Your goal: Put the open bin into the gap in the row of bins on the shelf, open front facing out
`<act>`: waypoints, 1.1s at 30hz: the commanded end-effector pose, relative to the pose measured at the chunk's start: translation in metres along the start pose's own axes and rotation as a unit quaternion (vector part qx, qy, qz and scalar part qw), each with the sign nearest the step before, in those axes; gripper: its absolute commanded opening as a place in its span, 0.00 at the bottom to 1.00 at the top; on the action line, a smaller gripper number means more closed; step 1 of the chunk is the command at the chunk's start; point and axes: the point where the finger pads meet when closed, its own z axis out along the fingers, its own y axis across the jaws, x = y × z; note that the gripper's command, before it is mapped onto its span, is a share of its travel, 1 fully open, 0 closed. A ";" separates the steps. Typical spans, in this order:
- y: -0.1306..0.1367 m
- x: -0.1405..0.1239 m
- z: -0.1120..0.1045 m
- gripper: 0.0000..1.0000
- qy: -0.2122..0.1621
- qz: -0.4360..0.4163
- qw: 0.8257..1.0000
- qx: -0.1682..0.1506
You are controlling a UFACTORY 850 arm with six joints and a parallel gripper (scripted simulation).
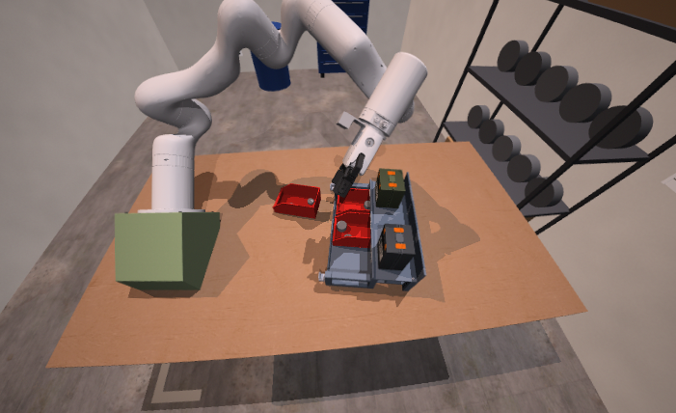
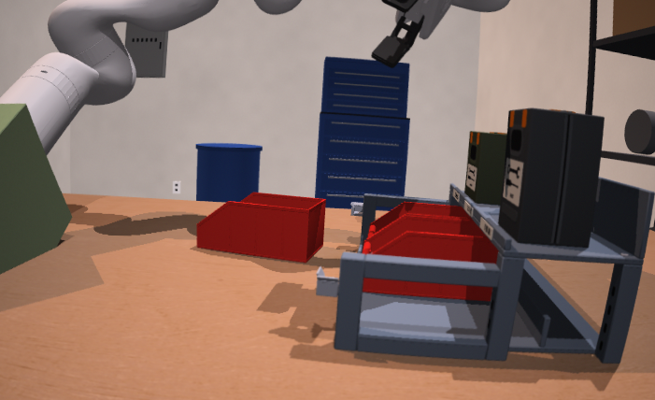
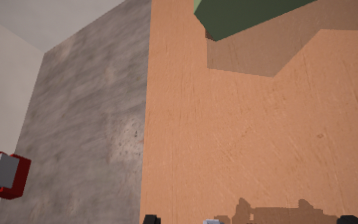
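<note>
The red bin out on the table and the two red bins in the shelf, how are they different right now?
The loose red bin sits alone on the table, left of the grey shelf; the two shelved red bins sit side by side in the shelf's row. The loose bin is turned at a slight angle to the shelf; the shelved ones line up with it. All are red, open-topped, and each shows a small grey part inside.

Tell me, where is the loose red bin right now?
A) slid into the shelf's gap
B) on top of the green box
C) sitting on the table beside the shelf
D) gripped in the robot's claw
C: the red bin rests on the table left of the shelf, while the open gripper hangs empty above.
</note>
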 end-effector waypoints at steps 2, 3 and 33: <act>-0.001 0.000 -0.001 1.00 -0.001 0.000 1.000 0.000; -0.001 0.000 -0.001 1.00 -0.001 0.000 1.000 0.000; 0.007 0.055 0.027 1.00 0.000 0.000 1.000 0.000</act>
